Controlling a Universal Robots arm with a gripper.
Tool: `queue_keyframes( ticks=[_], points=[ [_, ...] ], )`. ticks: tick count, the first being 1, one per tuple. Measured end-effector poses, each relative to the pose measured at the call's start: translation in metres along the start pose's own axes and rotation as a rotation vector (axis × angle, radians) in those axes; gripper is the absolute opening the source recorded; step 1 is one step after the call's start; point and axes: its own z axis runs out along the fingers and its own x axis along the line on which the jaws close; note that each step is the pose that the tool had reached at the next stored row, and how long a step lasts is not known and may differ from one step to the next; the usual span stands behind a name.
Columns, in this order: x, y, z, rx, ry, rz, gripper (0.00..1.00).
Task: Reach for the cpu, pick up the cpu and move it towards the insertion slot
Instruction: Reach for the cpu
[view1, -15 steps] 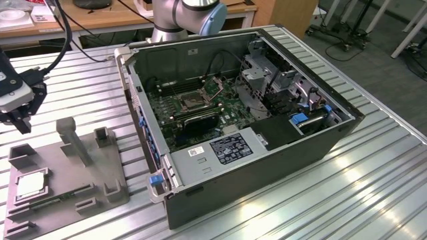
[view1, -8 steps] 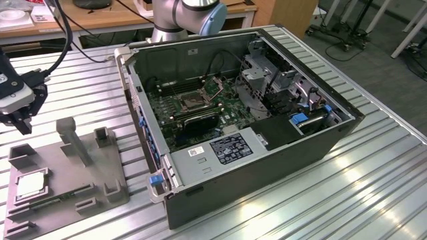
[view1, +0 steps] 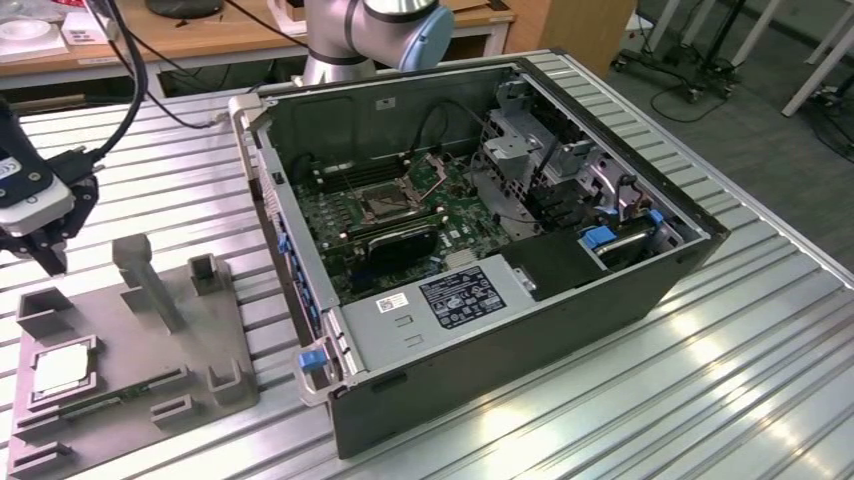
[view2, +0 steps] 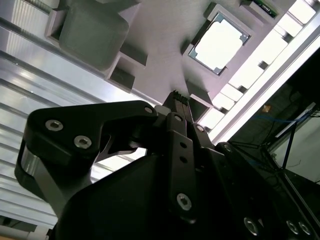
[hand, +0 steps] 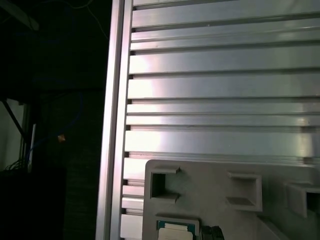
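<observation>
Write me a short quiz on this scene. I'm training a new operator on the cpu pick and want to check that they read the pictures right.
1. In the exterior view, on which side of the grey fixture is the insertion slot?
2. True or false: the gripper holds the cpu.
3. The cpu lies: A) in a recess of the grey fixture; B) in the insertion slot; C) in the gripper.

Key:
1. The exterior view's right, inside the open computer case.
2. False: the gripper hovers above the fixture, apart from the cpu.
3. A
</observation>
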Motion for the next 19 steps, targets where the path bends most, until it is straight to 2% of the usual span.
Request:
queue_keyframes(
  ticks=[3,9,12,14,19],
  points=[
    [0.0026,-0.0012,0.0028,0.0000,0.0000,0.000,0.10],
    [0.0185,-0.0030,0.0073,-0.0002,0.0000,0.000,0.10],
    [0.0218,-0.0061,0.0092,-0.0002,0.0000,0.000,0.10],
    [0.0226,-0.0098,0.0108,-0.0002,-0.0001,0.000,0.10],
    [0.0275,-0.0259,0.0170,-0.0002,-0.0001,0.000,0.10]
  ],
)
